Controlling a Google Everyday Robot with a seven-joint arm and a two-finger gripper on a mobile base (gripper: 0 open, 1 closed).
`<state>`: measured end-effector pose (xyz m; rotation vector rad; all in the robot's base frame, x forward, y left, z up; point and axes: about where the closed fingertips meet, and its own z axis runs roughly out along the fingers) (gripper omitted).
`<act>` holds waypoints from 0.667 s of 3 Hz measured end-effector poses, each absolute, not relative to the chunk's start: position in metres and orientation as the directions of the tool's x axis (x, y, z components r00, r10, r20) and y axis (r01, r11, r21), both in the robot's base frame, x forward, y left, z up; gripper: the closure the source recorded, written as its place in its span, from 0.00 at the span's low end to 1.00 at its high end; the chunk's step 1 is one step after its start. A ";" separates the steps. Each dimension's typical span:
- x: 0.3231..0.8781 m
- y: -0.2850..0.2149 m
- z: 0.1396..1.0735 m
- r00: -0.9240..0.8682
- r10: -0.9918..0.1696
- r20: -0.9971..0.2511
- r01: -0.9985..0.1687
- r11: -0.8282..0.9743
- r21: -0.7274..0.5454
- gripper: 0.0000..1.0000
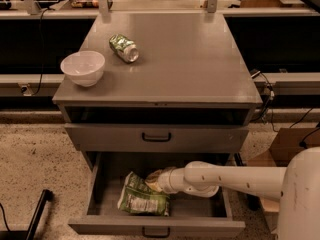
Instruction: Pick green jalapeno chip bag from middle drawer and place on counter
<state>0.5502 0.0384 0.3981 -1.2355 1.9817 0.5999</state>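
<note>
The green jalapeno chip bag [142, 200] lies flat on the floor of the open middle drawer [100, 184], left of centre, white printed panel up. My gripper [153, 180] is down inside the drawer at the bag's upper right corner, touching or just above it. My white arm [235, 178] reaches in from the right. The counter [190, 59] is the cabinet's flat grey top, above the drawers.
A white bowl [82, 67] stands at the counter's left edge. A green-and-silver drink can [124, 48] lies on its side behind it. A shallower closed drawer [156, 137] sits above the open one. A cardboard box [280, 146] and cables are at the right.
</note>
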 end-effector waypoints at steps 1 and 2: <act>0.551 0.037 0.397 -0.292 -0.577 -0.762 -0.907 0.421 0.029 0.59; 0.551 0.036 0.395 -0.295 -0.591 -0.751 -0.912 0.410 0.036 0.36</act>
